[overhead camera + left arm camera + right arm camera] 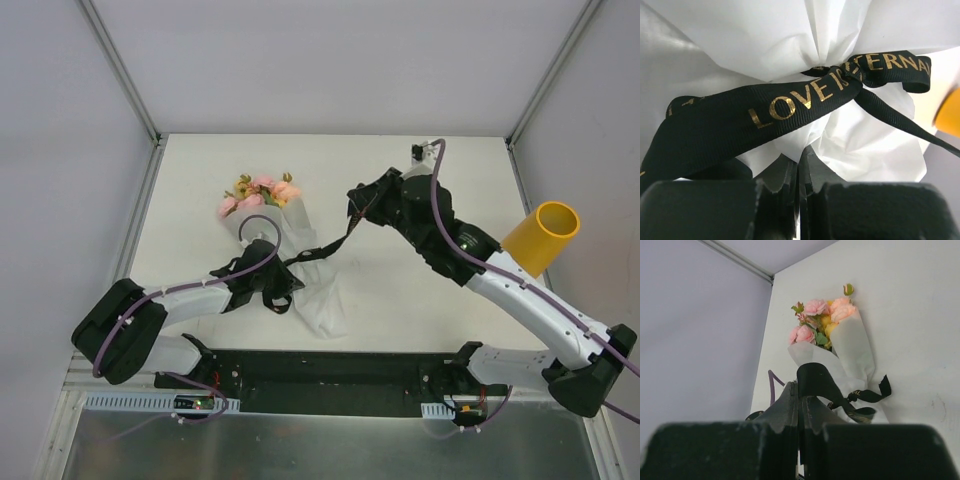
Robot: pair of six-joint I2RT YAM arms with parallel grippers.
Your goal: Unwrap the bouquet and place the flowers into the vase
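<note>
Bouquet (pixel 275 215) lay on the bench (pixel 420 300), well left of the vase (pixel 543 237). Left claw (pixel 799 162) pinched its paper wrap (pixel 320 300) as anchor. Right claw (pixel 800 395), nearer the vase, gripped the black ribbon (pixel 325 245), likely to undo the bow.

Bolted at the tabletop's (pixel 400 290) near edge, the left arm (pixel 190 300) and right arm (pixel 530 300) share bulky black joint housings, glossy white link shells and a loose purple cable (pixel 434 190) each, while the left pincer (pixel 799 160) and right pincer (pixel 799 392) have matte black fingers (pixel 777 185) with notched inner edges.
</note>
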